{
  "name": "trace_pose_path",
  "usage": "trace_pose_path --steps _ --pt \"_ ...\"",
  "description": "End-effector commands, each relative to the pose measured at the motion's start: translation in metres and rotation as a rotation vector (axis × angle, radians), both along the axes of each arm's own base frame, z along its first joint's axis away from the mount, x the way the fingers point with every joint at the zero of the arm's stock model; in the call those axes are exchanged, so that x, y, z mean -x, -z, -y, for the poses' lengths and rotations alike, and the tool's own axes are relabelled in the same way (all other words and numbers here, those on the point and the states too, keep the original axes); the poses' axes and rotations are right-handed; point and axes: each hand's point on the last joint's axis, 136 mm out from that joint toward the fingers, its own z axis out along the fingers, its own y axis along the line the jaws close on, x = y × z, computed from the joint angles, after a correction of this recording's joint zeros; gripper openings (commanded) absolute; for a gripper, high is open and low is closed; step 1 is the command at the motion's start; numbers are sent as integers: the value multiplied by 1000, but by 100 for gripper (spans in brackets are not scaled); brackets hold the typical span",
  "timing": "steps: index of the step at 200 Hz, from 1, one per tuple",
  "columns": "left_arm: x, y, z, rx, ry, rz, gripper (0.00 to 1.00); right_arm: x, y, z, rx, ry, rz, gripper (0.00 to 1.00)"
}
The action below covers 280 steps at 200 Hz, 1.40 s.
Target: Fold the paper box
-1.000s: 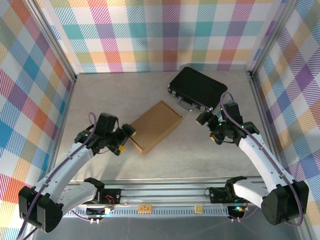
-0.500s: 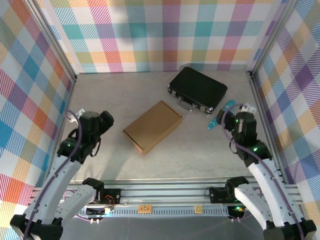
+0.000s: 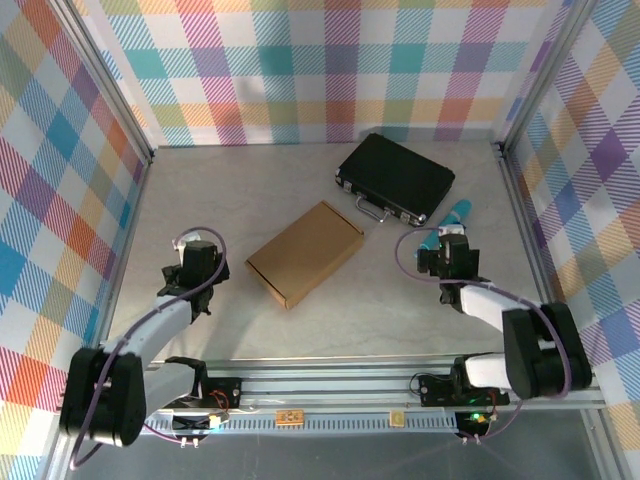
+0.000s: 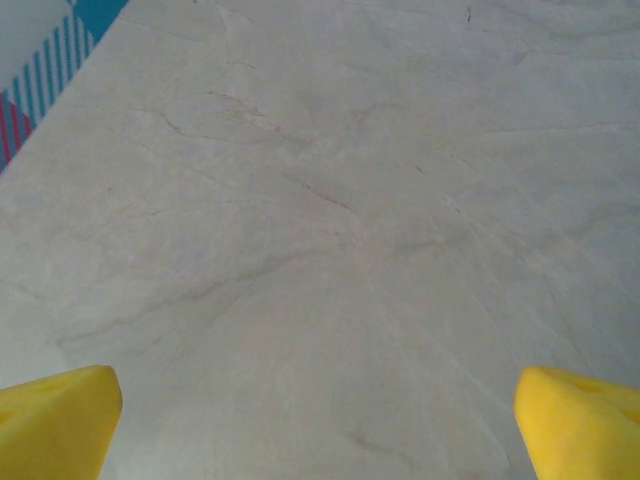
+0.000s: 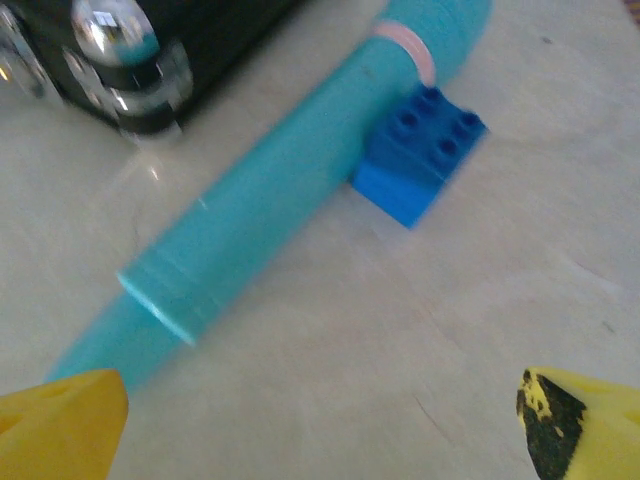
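The paper box (image 3: 305,253) is plain brown cardboard, lying closed and flat in the middle of the table, turned diagonally. My left gripper (image 3: 200,265) is drawn back to the box's left, well apart from it. In the left wrist view its yellow fingertips (image 4: 55,420) stand wide apart over bare table, so the left gripper (image 4: 320,440) is open and holds nothing. My right gripper (image 3: 447,258) sits to the box's right. In the right wrist view the right gripper (image 5: 320,430) is open too, its yellow fingertips (image 5: 585,420) spread before the teal tube and the blue brick.
A black hard briefcase (image 3: 395,178) with a metal handle lies behind the box at the back right. A teal tube (image 5: 270,220) and a small blue brick (image 5: 420,165) lie just ahead of my right gripper, beside the briefcase corner (image 5: 130,50). Frame posts line both sides.
My left gripper has moved left, away from the box, and my right gripper has moved to the right; both have come down lower. The box has not moved.
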Motion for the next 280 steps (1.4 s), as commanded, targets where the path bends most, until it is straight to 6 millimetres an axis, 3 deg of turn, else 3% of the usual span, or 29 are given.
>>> trace_pose_path --steps 1,33,54,71,94,115,280 --pt "-38 -15 2 33 47 160 100 -49 -50 -19 -70 -104 256 99" --pt "-70 -24 7 45 128 281 100 -52 -39 -14 -141 -128 263 99" --pt "-71 -20 -8 92 43 397 100 -47 -36 -8 -162 -110 303 99" --pt "-67 -18 7 84 120 414 100 -47 -30 -8 -160 -107 291 99" --pt "-78 -8 20 61 191 436 100 -50 -31 -8 -162 -115 295 99" --pt "-89 -2 28 52 219 338 100 -49 -31 -9 -165 -118 288 99" --pt "-88 -2 30 49 223 336 100 -49 -31 -9 -164 -118 291 99"
